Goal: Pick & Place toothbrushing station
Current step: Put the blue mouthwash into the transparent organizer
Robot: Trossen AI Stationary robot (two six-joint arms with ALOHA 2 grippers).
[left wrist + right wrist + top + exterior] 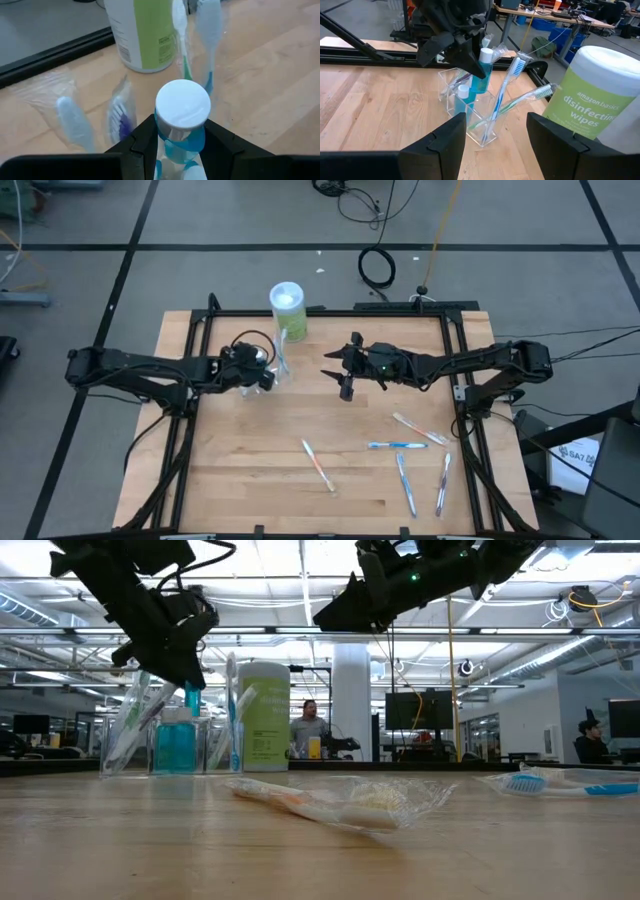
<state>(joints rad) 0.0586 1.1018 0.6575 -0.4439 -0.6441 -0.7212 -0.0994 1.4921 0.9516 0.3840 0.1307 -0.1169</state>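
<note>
Overhead, the left tool (177, 150) grips a blue tube (181, 120) above the cup (470, 117).

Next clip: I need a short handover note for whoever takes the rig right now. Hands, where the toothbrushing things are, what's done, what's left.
Left hand: closed on a blue white-capped tube, held upright over the clear cup.
Right hand: open, empty, hovering mid-table right of the cup.
Cup: at the back of the table by the green wipes container; it already holds several toothbrushes and another tube.
Left: lower and release this tube; five toothbrushes lie loose on the near half of the table, mostly to the right.
</note>
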